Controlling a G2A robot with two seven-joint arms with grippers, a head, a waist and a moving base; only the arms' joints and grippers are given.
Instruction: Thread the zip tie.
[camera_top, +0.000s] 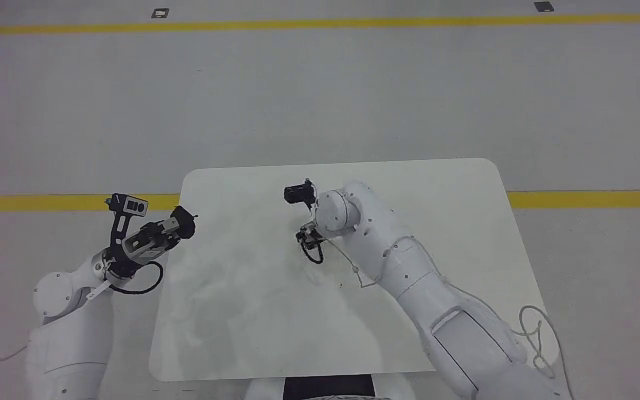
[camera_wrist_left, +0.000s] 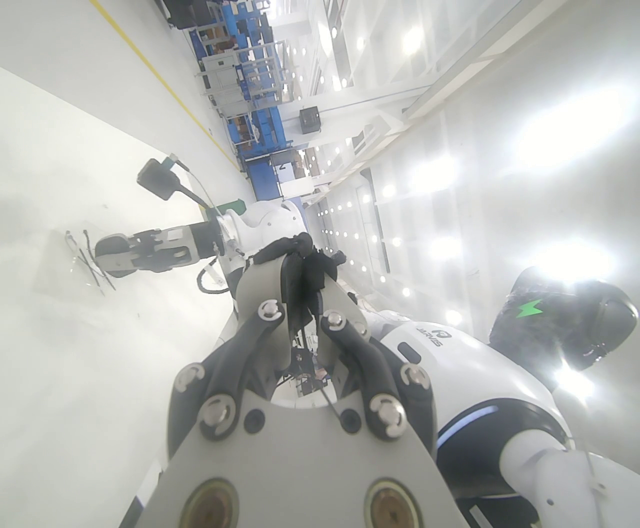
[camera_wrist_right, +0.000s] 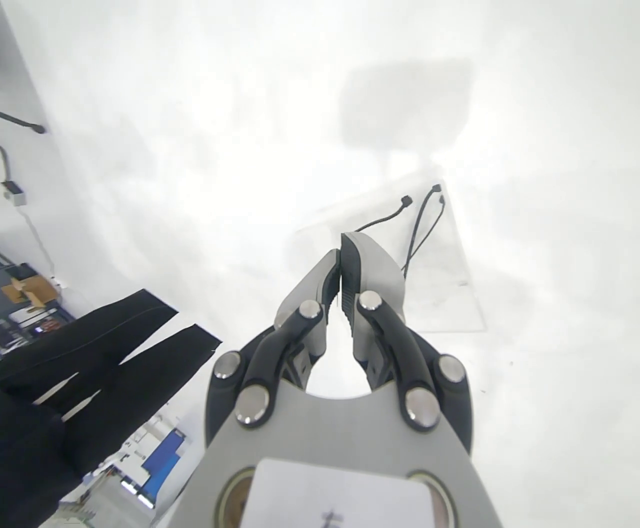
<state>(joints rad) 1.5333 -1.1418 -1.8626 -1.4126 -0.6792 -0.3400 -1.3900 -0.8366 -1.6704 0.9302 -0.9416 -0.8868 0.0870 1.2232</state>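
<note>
Several thin black zip ties (camera_wrist_right: 422, 225) lie on a clear sheet (camera_wrist_right: 450, 305) near the middle of the white table (camera_top: 430, 200). My right gripper (camera_wrist_right: 341, 250) is tipped down onto that sheet, shut, and the tail of one zip tie (camera_wrist_right: 387, 216) runs into its tips. In the top view the right gripper (camera_top: 308, 238) has a black loop just beside it. The left wrist view shows the right gripper (camera_wrist_left: 100, 257) lying over the ties (camera_wrist_left: 87, 265). My left gripper (camera_top: 185, 222) hangs off the table's left edge, raised and shut (camera_wrist_left: 302, 250), with a thin black strand (camera_wrist_left: 332, 400) running back between its fingers.
The table's left edge (camera_top: 172, 290) lies just beside the left gripper. Bare tabletop spreads in front of and to the right of the right arm (camera_top: 400, 260). A yellow floor line (camera_top: 560, 199) passes behind the table.
</note>
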